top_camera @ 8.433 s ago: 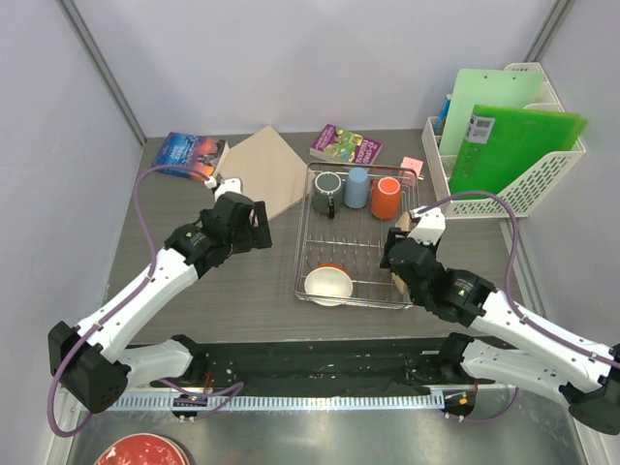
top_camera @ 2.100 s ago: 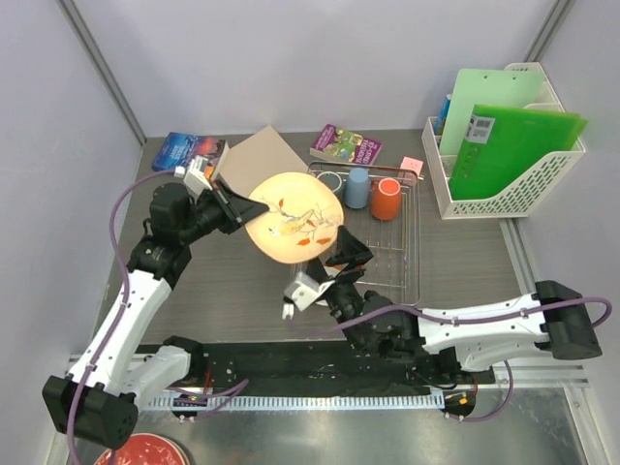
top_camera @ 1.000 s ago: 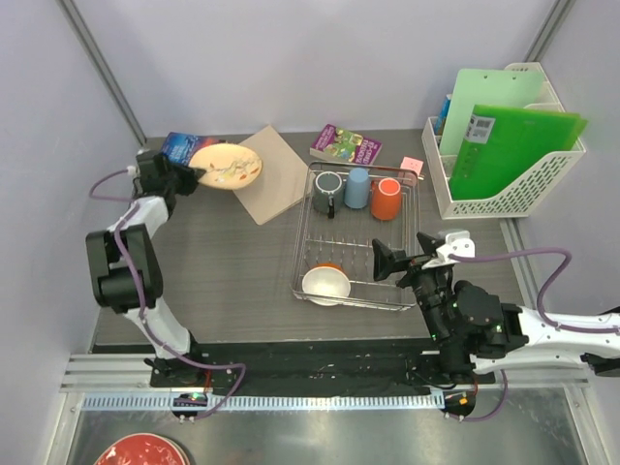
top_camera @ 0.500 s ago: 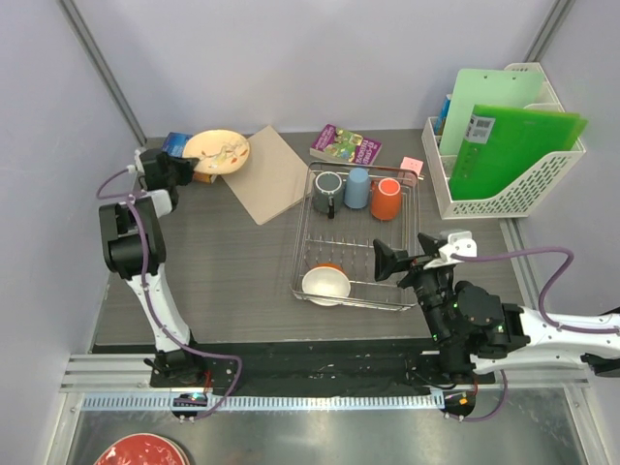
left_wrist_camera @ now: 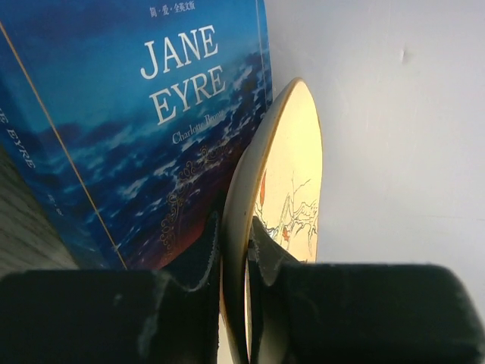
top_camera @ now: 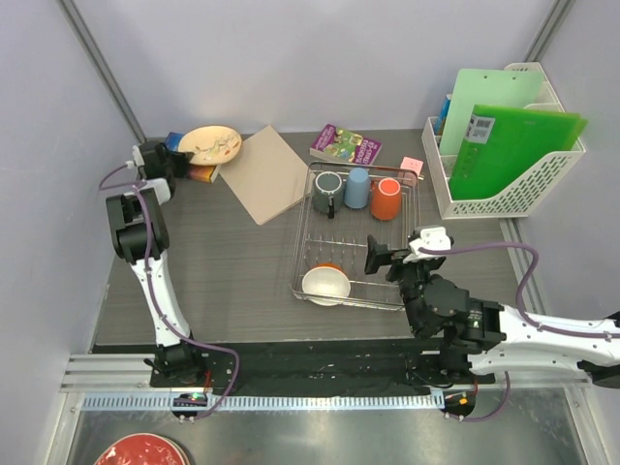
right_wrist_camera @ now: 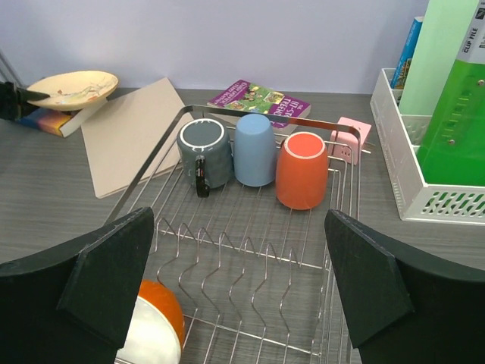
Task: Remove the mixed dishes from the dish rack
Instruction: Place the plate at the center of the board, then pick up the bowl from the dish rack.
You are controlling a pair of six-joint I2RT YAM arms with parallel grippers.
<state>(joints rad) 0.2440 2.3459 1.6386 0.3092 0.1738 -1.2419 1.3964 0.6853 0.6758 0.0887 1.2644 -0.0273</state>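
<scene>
One chrome wire dish rack [top_camera: 301, 232] holds one grey handled mug [right_wrist_camera: 204, 152], one light-blue cup [right_wrist_camera: 255, 148], one orange cup [right_wrist_camera: 301, 168] and one white bowl [top_camera: 327, 284]. The left gripper's [left_wrist_camera: 235, 236] jaws pinch one cream painted plate [left_wrist_camera: 292, 174] beside a blue book [left_wrist_camera: 151, 114] titled "JANE EYRE". The right gripper's [right_wrist_camera: 239, 274] jaws are spread wide.

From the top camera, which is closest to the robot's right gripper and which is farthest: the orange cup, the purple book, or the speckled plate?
Measured from the right gripper in the top view:
1. The orange cup, in the far right corner of the dish rack, just beyond the gripper.
2. The purple book, on the table behind the rack.
3. The speckled plate, far off at the table's back left.
</scene>
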